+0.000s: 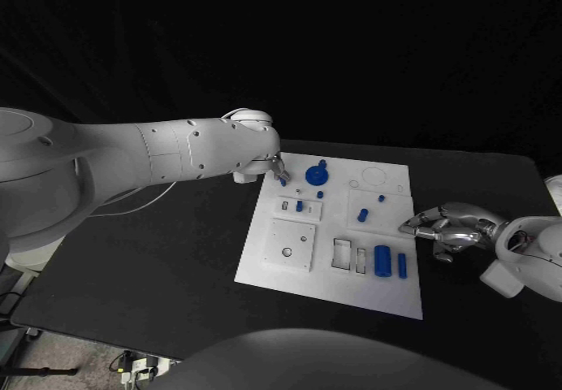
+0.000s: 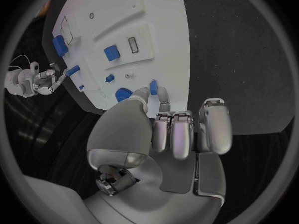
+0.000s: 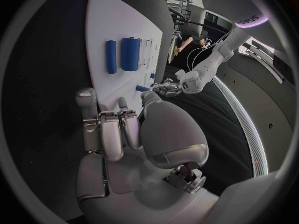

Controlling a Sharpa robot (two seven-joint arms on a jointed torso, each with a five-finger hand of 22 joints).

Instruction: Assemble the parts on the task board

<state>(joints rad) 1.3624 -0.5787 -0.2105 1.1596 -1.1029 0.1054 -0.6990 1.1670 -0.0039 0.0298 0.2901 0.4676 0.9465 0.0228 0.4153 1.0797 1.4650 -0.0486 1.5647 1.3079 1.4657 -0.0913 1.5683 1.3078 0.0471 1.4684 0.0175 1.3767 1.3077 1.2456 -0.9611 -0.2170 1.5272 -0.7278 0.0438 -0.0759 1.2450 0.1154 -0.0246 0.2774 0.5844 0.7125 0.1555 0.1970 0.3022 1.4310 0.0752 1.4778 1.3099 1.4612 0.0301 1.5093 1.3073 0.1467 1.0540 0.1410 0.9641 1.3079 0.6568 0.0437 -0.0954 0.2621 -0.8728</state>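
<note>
Silver right hand [image 1: 451,230] at white task board's [image 1: 264,272] right edge, fingers curled, empty, silver left hand [image 2: 163,129] pinching small blue peg [image 2: 154,87] at far-left corner.

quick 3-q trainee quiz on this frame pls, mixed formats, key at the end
1. True or false: two blue cylinders lie side by side on the task board, in the part nearest the robot.
2. Which hand has a small blue peg between its fingertips at the board's far-left corner, beside the blue gear? A) left hand B) right hand C) neither
3. Fill in: the right hand is at the board's ___ edge, with nothing in it.

Key: 1 true; 2 A; 3 right
</note>
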